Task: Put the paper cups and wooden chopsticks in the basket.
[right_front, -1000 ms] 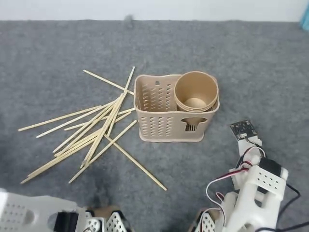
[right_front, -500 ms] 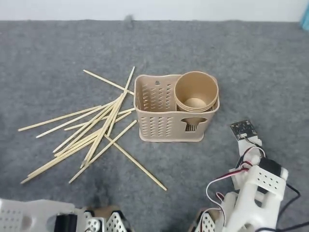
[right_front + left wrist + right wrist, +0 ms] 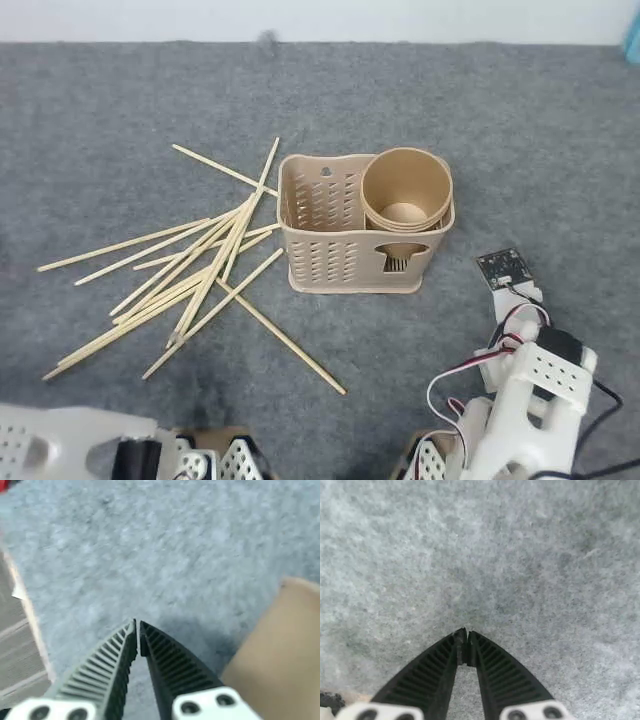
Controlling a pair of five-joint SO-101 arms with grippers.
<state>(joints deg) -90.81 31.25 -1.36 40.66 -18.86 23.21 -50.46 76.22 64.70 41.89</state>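
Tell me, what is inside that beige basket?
Nested paper cups stand in the basket's right end; no chopsticks are in it. The cups cover the floor beneath them, and their count is unclear.

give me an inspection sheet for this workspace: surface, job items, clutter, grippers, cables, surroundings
Surface: grey carpet covering the table.
Job's things: basket upright; paper cups stacked in its right compartment; wooden chopsticks scattered on the carpet left of the basket, none seen inside.
Clutter: nothing seen.
Grippers: left gripper shut, holding nothing, above carpet; right gripper shut, holding nothing, above carpet.
Cables: red, white and black wires looping along an arm at the lower right of the high view.
Surroundings: white wall strip beyond the carpet's far edge.
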